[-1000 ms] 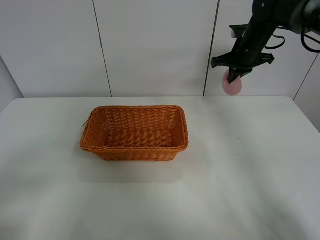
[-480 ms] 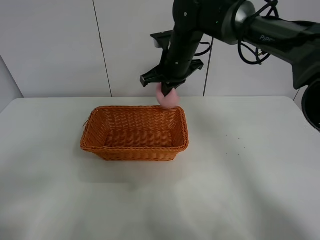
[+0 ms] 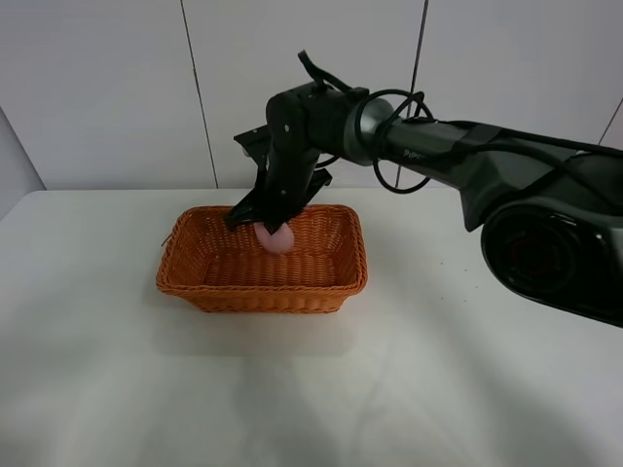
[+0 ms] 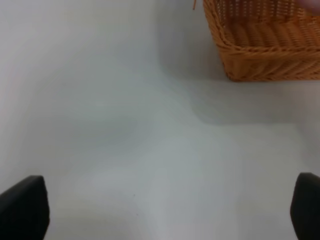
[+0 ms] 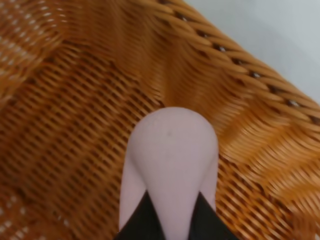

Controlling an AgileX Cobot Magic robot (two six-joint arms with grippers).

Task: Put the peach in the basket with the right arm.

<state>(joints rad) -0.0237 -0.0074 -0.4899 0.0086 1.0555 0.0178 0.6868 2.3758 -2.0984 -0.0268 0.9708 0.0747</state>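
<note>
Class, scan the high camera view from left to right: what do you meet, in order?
Bare table → basket left rim → peach inside the basket → basket right rim → bulky rear joint of the right arm.

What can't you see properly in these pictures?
Right wrist view: the right claw is mostly cut off by the edge, and covers part of the peach.
Exterior high view: the right arm hides part of the peach.
Left wrist view: the basket is cut off by the edges.

Wicker basket [image 3: 265, 292]; v. matt peach [image 3: 276, 239]
</note>
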